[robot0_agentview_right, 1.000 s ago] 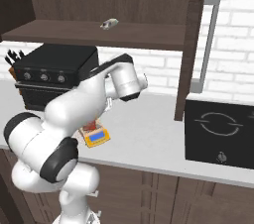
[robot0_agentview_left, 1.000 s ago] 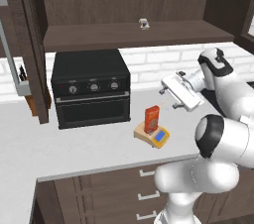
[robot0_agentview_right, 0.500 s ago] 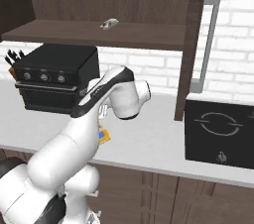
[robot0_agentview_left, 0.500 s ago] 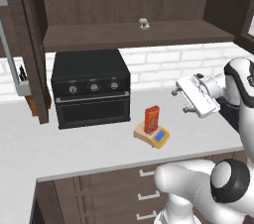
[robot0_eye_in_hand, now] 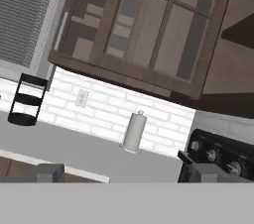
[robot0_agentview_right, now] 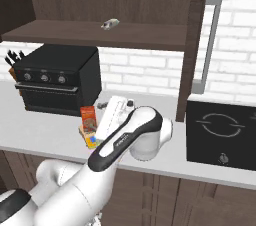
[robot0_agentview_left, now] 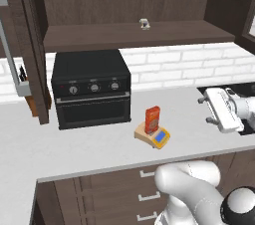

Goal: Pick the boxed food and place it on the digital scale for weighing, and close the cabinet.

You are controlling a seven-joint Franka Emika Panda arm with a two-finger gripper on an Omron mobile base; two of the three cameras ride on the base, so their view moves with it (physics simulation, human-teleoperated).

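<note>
The boxed food [robot0_agentview_left: 152, 119] stands upright on the tan plate of the digital scale [robot0_agentview_left: 155, 136], at 6 o'clock of the counter [robot0_agentview_left: 89, 144] in the left base view, with the black toaster oven [robot0_agentview_left: 91, 88] behind it at 10 o'clock. The gripper [robot0_agentview_left: 215, 111] hangs over the counter at 3 o'clock of the carton, well apart from it and from the cabinet. The main risk from here appears to be the closing step: the cabinet door [robot0_agentview_right: 195, 40] stands open at 1 o'clock of the right base view, edge-on to the arm, and a push landing off the panel or on the bar handle [robot0_agentview_right: 207, 40] could slip past it. A wide swing of the forearm could also topple the narrow carton (it rests unsecured). The jaws stand fully apart, holding nothing and touching nothing.
</note>
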